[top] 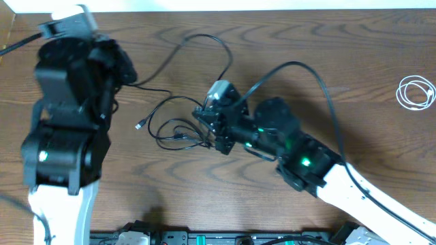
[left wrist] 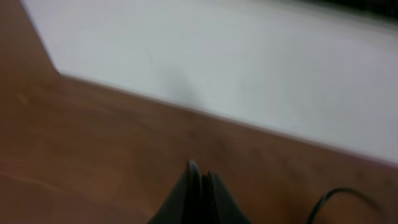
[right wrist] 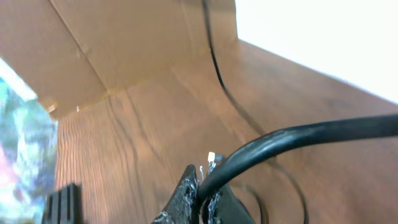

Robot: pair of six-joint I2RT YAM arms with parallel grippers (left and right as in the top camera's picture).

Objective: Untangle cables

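Overhead, I see the tangle of black cables (top: 178, 129) lying at the middle of the tabletop (top: 354, 54), with 1 long loop running up toward the far edge. The right gripper (top: 206, 129) is above that tangle, its arm reaching in from the near right corner. The white cord (top: 415, 92) lies coiled on its own by the right edge, well apart from the black ones. The left arm (top: 68, 116) stands over the left side of the tabletop and hides its own fingers from this camera.

On the left wrist camera, which is blurred, the left gripper (left wrist: 200, 186) has its 2 fingers pressed together with a black cable between them, above bare wood. A bend of black cable (left wrist: 339, 198) shows at the lower right.

On the right wrist camera, the fingers (right wrist: 186, 196) are closed tight, pinching a black cord (right wrist: 311, 135) that leaves the tips and runs off to the right. A thinner black cable (right wrist: 214, 62) trails away across the wood toward a cardboard panel (right wrist: 124, 43).
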